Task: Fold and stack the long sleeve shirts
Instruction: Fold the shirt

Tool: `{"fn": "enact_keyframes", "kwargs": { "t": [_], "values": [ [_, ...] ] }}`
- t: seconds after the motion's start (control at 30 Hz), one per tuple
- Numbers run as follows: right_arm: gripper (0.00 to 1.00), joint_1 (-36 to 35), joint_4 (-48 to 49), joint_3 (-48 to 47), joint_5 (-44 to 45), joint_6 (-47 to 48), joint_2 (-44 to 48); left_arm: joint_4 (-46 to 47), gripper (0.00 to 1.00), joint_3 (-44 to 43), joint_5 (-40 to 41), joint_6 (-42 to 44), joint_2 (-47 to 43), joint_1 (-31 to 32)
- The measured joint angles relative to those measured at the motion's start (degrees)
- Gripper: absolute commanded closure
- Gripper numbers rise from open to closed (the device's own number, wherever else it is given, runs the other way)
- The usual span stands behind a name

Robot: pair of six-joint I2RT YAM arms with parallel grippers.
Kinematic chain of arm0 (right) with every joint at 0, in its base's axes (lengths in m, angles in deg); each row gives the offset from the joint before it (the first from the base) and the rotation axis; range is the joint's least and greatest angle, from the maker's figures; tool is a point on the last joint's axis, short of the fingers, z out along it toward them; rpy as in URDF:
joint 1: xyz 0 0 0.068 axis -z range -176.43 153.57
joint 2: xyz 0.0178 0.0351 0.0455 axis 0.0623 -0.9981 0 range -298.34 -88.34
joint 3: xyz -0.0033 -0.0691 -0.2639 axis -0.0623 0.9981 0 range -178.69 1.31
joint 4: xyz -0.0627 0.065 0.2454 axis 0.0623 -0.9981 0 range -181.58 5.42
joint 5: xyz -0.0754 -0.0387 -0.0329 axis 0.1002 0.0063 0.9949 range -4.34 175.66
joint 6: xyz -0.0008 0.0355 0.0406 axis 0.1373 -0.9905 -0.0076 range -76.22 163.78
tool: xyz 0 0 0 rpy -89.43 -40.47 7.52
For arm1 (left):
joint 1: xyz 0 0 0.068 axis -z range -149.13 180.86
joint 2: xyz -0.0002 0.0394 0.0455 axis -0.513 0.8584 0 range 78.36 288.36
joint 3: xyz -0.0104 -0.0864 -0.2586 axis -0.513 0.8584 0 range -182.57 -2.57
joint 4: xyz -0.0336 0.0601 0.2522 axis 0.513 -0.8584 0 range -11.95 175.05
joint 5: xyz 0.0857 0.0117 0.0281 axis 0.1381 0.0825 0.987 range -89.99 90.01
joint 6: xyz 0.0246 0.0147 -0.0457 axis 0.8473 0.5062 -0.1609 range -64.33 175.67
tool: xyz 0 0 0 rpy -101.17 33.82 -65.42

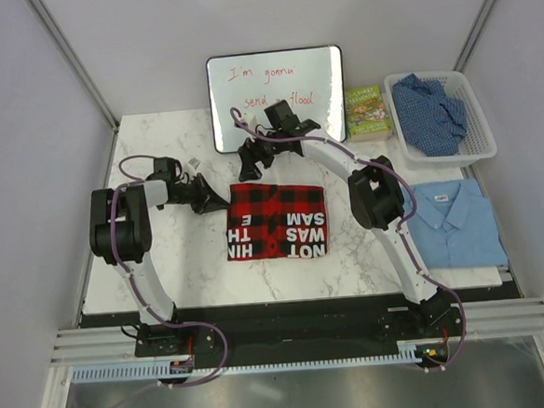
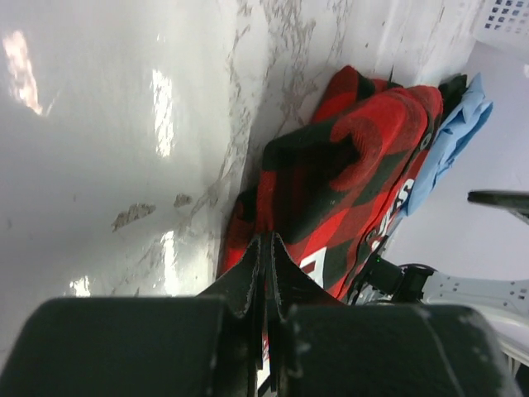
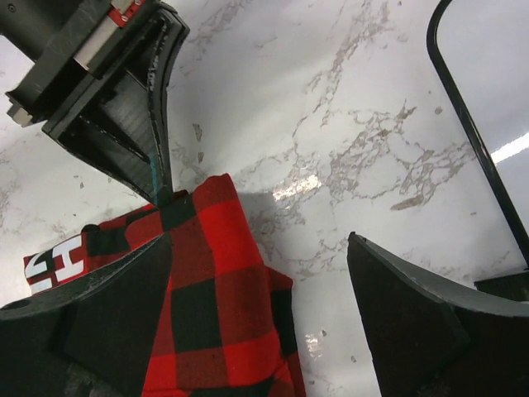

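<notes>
Pressed-together fingers of the left gripper [image 2: 264,248] fill the bottom of the left wrist view, their tips at the top-left corner of the folded red-and-black flannel [image 2: 347,165]; whether cloth is pinched between them I cannot tell. The right wrist view shows the right gripper [image 3: 258,248] spread wide above that same corner, gripping nothing. From overhead, the flannel lies mid-table. The light blue shirt [image 1: 452,219] is folded flat to its right, and the speckled blue shirt [image 1: 429,111] sits crumpled in a white basket [image 1: 476,120].
</notes>
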Motion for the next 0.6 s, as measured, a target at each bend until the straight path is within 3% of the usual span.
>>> {"fn": "enact_keyframes", "kwargs": {
  "t": [0.17, 0.33, 0.47, 0.6],
  "values": [
    [0.13, -0.22, 3.39, 5.33, -1.7, 0.37, 0.44, -1.77, 0.98, -2.89, 0.9, 0.2, 1.27, 0.96],
    [0.33, -0.46, 3.85, 13.51, -4.2, 3.08, 1.27, -2.62, 0.98, -1.29, 0.87, 0.17, 1.16, 2.99],
    [0.37, -0.9, 0.72, 16.44, -4.68, 7.15, 3.13, -3.56, 0.98, 2.32, 0.26, 0.17, 0.7, 5.84],
    [0.38, -0.72, -3.28, 25.66, -4.74, 12.11, 9.42, -4.39, 0.98, 5.49, 0.31, 0.85, -2.6, 8.37]
  ]
}}
